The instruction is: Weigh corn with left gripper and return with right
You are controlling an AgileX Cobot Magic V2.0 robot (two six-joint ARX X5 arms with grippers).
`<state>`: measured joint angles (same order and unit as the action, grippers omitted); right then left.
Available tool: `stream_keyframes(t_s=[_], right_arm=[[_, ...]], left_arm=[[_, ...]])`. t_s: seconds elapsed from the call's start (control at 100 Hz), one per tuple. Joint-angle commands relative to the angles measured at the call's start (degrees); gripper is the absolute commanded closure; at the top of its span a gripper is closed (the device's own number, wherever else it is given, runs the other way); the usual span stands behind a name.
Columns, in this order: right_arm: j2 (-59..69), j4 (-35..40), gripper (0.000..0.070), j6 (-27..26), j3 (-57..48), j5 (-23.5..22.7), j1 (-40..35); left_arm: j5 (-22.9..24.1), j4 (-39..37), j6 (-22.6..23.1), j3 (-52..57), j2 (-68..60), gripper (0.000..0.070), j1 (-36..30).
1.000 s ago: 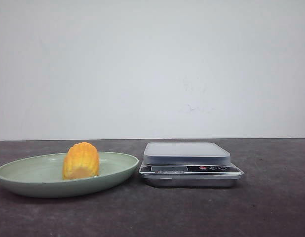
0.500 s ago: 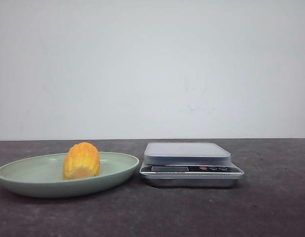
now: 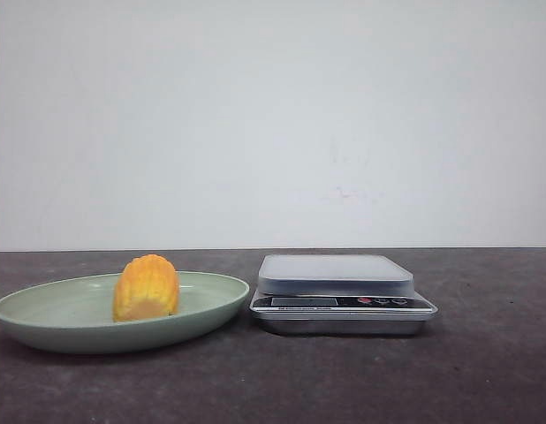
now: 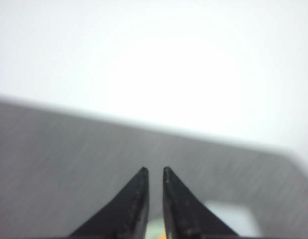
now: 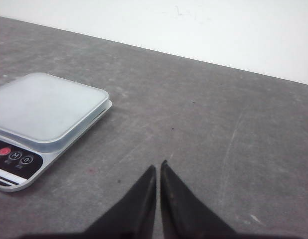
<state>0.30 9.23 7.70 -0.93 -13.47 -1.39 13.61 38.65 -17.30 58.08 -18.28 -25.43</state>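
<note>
The corn [image 3: 146, 287], a short yellow-orange cob, lies on a pale green plate [image 3: 43, 322] at the left of the dark table. A silver kitchen scale [image 3: 342, 291] with a grey platform stands right of the plate; it also shows in the right wrist view [image 5: 44, 119]. Neither gripper shows in the front view. My left gripper [image 4: 154, 170] is blurred, its jaws nearly together with nothing between them; a sliver of green and orange shows low between the fingers. My right gripper [image 5: 158, 165] is shut and empty above bare table, right of the scale.
A white wall runs behind the table. Bare dark tabletop [image 3: 485, 371] lies in front of and to the right of the scale.
</note>
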Motion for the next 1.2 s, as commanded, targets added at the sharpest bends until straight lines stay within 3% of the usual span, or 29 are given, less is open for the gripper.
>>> stream_keyframes(t_s=[0.0,0.1,0.21,0.33,0.56,0.86,1.19], right_arm=[[-0.07,-0.20,0.0693,0.61,0.20,0.00,0.09],[-0.07,-0.20,0.0693,0.61,0.20,0.00,0.09],[-0.07,-0.20,0.0693,0.63,0.20,0.00,0.09],[-0.07,-0.20,0.0693,0.61,0.20,0.00,0.09],[-0.07,-0.20,0.0693,0.61,0.20,0.00,0.09],[-0.07,-0.22,0.0693,0.63,0.20,0.00,0.09],[-0.07,-0.22,0.0693,0.61,0.20,0.00,0.09]], left_arm=[[-8.15,-14.84,1.66,-9.03,2.97,0.0695,2.91],[-17.66,-26.25,-0.04,-20.79,7.96,0.0696,8.76],[-23.41,-29.35,-4.37,-29.90,11.28,0.0696,15.23],[-22.40,-29.27,-4.39,-37.42,13.77,0.0695,19.93],[-19.08,-29.51,0.83,-47.89,18.10,0.0695,23.34],[-17.79,-30.05,10.45,-54.23,18.12,0.0696,24.57],[-13.33,-27.67,13.77,-57.31,18.12,0.0696,24.83]])
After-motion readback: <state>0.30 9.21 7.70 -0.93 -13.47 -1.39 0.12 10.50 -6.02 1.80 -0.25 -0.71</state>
